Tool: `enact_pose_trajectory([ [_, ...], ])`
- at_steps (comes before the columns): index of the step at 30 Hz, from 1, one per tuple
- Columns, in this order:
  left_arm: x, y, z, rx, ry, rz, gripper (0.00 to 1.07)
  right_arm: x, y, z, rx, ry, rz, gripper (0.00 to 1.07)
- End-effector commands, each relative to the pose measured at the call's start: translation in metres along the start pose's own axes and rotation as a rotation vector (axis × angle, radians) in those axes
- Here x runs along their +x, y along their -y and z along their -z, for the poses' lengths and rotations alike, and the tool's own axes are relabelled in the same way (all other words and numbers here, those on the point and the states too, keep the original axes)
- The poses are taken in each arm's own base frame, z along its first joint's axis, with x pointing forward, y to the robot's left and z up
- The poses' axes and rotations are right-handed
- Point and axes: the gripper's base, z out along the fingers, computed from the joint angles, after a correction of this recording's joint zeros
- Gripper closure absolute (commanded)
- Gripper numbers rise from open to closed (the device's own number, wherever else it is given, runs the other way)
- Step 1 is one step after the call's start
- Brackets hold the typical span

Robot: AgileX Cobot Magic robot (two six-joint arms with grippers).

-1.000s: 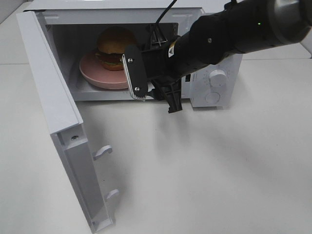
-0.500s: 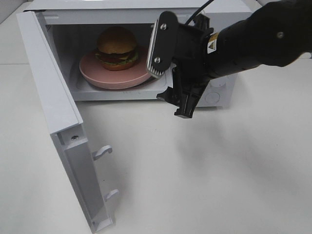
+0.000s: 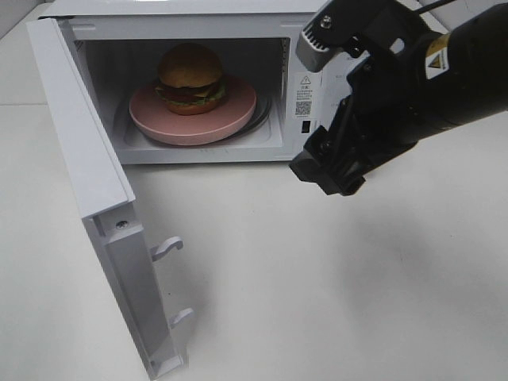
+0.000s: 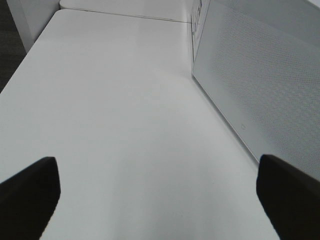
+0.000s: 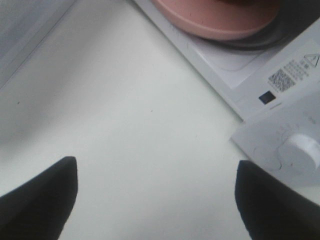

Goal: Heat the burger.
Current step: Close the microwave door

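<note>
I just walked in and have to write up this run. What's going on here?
The burger sits on a pink plate inside the microwave, whose door stands wide open. The right gripper hovers open and empty over the table, in front of the control panel. The left gripper, also open and empty, is out by the door's outer face. The door is not yet shut, so heating has presumably not begun.

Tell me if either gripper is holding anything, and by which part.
Nothing is held: the left gripper and right gripper are open, empty; the golden-bun burger sits on the round pink plate.
</note>
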Motion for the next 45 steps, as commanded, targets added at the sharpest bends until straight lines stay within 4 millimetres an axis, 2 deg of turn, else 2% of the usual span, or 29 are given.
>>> enact_pose_trajectory([
  [1, 0.000, 0.000, 0.001, 0.005, 0.028, 0.003, 0.07, 0.012, -0.003, 0.022, -0.020, -0.091, -0.094, 0.29],
  [5, 0.000, 0.000, 0.001, 0.005, 0.028, 0.003, 0.07, 0.019, -0.005, 0.038, -0.027, -0.138, -0.147, 0.29],
  [7, 0.000, 0.000, 0.001, 0.005, 0.028, 0.003, 0.07, 0.026, -0.007, 0.054, -0.035, -0.184, -0.168, 0.29],
  [8, 0.000, 0.000, 0.001, 0.005, 0.028, 0.003, 0.07, 0.026, -0.007, 0.054, -0.035, -0.184, -0.168, 0.29],
  [9, 0.000, 0.000, 0.001, 0.005, 0.028, 0.003, 0.07, 0.032, -0.008, 0.066, -0.041, -0.220, -0.167, 0.29],
  [10, 0.000, 0.000, 0.001, 0.005, 0.028, 0.003, 0.07, 0.032, -0.008, 0.066, -0.041, -0.220, -0.167, 0.29],
  [12, 0.000, 0.000, 0.001, 0.005, 0.028, 0.003, 0.07, 0.041, -0.010, 0.083, -0.044, -0.262, -0.166, 0.29],
  [13, 0.000, 0.000, 0.001, 0.005, 0.028, 0.003, 0.07, 0.041, -0.010, 0.083, -0.044, -0.262, -0.166, 0.29],
  [14, 0.000, 0.000, 0.001, 0.005, 0.028, 0.003, 0.07, 0.045, -0.012, 0.093, -0.045, -0.273, -0.172, 0.30],
  [16, 0.000, 0.000, 0.001, 0.005, 0.028, 0.003, 0.07, 0.047, -0.012, 0.099, -0.043, -0.271, -0.176, 0.30],
  [18, 0.000, 0.000, 0.001, 0.005, 0.028, 0.003, 0.07, 0.053, -0.014, 0.116, -0.035, -0.248, -0.192, 0.31],
  [19, 0.000, 0.000, 0.001, 0.005, 0.028, 0.003, 0.07, 0.053, -0.014, 0.116, -0.035, -0.248, -0.192, 0.31],
  [20, 0.000, 0.000, 0.001, 0.005, 0.028, 0.003, 0.07, 0.057, -0.015, 0.128, -0.027, -0.222, -0.198, 0.31],
  [22, 0.000, 0.000, 0.001, 0.005, 0.028, 0.003, 0.07, 0.058, -0.015, 0.132, -0.024, -0.212, -0.201, 0.31],
  [23, 0.000, 0.000, 0.001, 0.005, 0.028, 0.003, 0.07, 0.063, -0.017, 0.143, -0.017, -0.189, -0.211, 0.31],
  [24, 0.000, 0.000, 0.001, 0.005, 0.028, 0.003, 0.07, 0.063, -0.017, 0.143, -0.017, -0.189, -0.211, 0.31],
  [26, 0.000, 0.000, 0.001, 0.005, 0.028, 0.003, 0.07, 0.072, -0.019, 0.155, -0.003, -0.153, -0.220, 0.31],
  [30, 0.000, 0.000, 0.001, 0.005, 0.028, 0.003, 0.07, 0.085, -0.022, 0.166, 0.030, -0.107, -0.221, 0.31],
  [32, 0.000, 0.000, 0.001, 0.005, 0.028, 0.003, 0.07, 0.108, -0.023, 0.179, 0.111, -0.030, -0.247, 0.31],
  [35, 0.000, 0.000, 0.001, 0.005, 0.028, 0.003, 0.07, 0.113, -0.023, 0.181, 0.130, -0.021, -0.259, 0.31],
  [36, 0.000, 0.000, 0.001, 0.005, 0.028, 0.003, 0.07, 0.124, -0.023, 0.187, 0.180, 0.012, -0.306, 0.31],
  [38, 0.000, 0.000, 0.001, 0.005, 0.028, 0.003, 0.07, 0.130, -0.023, 0.189, 0.208, 0.023, -0.339, 0.31],
  [40, 0.000, 0.000, 0.001, 0.005, 0.028, 0.003, 0.07, 0.148, -0.024, 0.196, 0.299, 0.059, -0.422, 0.31],
  [43, 0.000, 0.000, 0.001, 0.005, 0.028, 0.003, 0.07, 0.152, -0.025, 0.198, 0.317, 0.071, -0.440, 0.31],
  [45, 0.000, 0.000, 0.001, 0.005, 0.028, 0.003, 0.07, 0.163, -0.030, 0.200, 0.360, 0.106, -0.492, 0.31],
])
